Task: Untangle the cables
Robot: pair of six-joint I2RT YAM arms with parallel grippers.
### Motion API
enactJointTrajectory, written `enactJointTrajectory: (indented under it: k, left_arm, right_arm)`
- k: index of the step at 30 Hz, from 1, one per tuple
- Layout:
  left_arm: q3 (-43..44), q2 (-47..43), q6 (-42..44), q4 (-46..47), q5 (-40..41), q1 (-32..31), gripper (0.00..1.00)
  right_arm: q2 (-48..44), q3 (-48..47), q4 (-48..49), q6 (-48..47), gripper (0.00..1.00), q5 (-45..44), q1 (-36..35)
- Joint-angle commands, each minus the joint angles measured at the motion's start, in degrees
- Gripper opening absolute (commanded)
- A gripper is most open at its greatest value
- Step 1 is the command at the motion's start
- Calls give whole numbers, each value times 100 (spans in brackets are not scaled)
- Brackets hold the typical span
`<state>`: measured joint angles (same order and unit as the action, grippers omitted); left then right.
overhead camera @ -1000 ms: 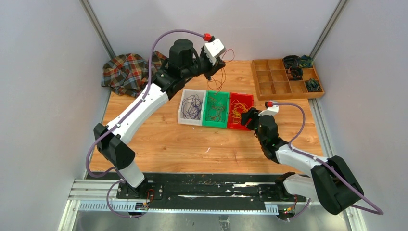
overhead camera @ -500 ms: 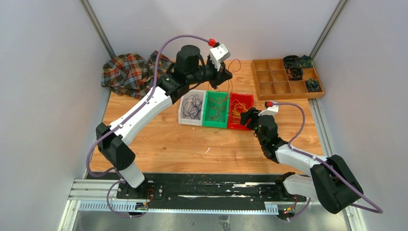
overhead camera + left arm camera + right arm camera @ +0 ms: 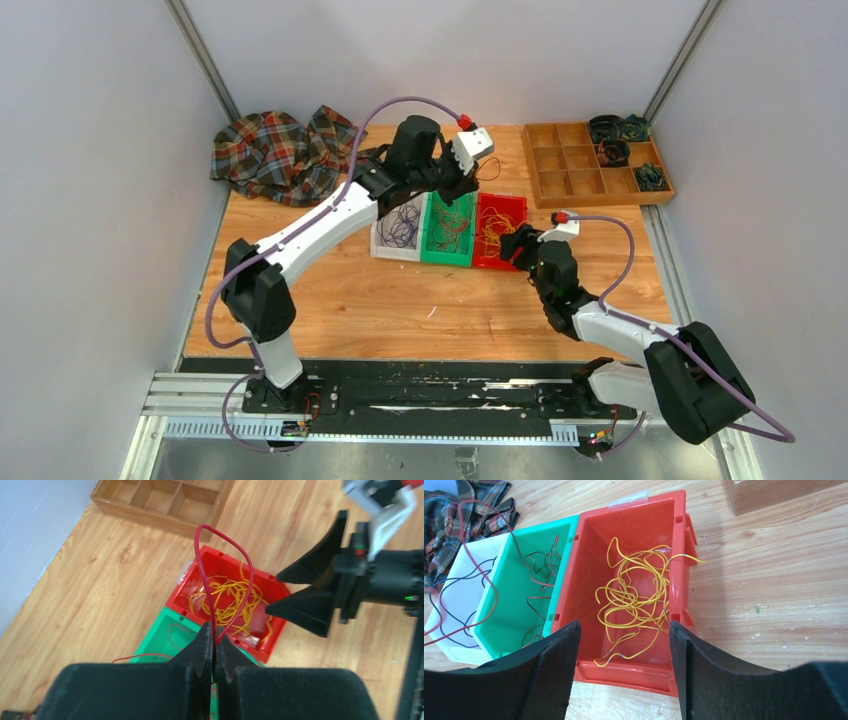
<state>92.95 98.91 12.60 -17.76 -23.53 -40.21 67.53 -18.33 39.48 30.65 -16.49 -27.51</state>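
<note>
No readable text or labels appear anywhere.

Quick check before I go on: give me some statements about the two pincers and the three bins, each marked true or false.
1. The left pincer is shut on a dark red cable. True.
2. The right pincer grips a yellow cable. False: it is open and holds nothing, hovering at the near end of the red bin.
3. Yellow cables lie in the red bin. True.
4. The white bin holds yellow cables. False: it holds purple cables.
</note>
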Motion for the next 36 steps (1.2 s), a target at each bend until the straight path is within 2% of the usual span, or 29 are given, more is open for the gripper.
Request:
enactJointTrajectory:
  k: [1, 8, 12, 16, 20, 28, 29, 32, 36]
  left_arm:
    - [293, 540, 868, -158, 364, 17, 0]
    - [173, 1141, 1574, 47, 927, 182, 0]
    - [-208, 1222, 2043, 267, 1069, 232, 0]
    - [-355, 1370, 2420, 98, 1233, 232, 0]
    - [-371, 1565, 2472, -68, 1474, 253, 1]
    - [-701, 1593, 2275, 238, 1503, 276, 1]
    - [-691, 1596, 2273, 216, 1501, 275, 2]
    - [-661, 1580, 2282, 166, 1511, 276, 23]
    - [-654, 1491, 2289, 129, 1548, 276, 37]
  right_arm:
    - [-47, 92, 163, 55, 65, -56, 52]
    - [-28, 110, 208, 70, 66, -2, 91]
    - [-14, 113, 224, 85, 66, 12, 114]
    - [14, 106, 235, 104, 66, 25, 129]
    - [65, 97, 252, 117, 66, 57, 140]
    - [85, 99, 261, 178, 66, 67, 189]
    - [90, 101, 265, 187, 66, 67, 193]
    - [94, 101, 270, 194, 66, 71, 193]
    - [94, 114, 286, 198, 66, 76, 201]
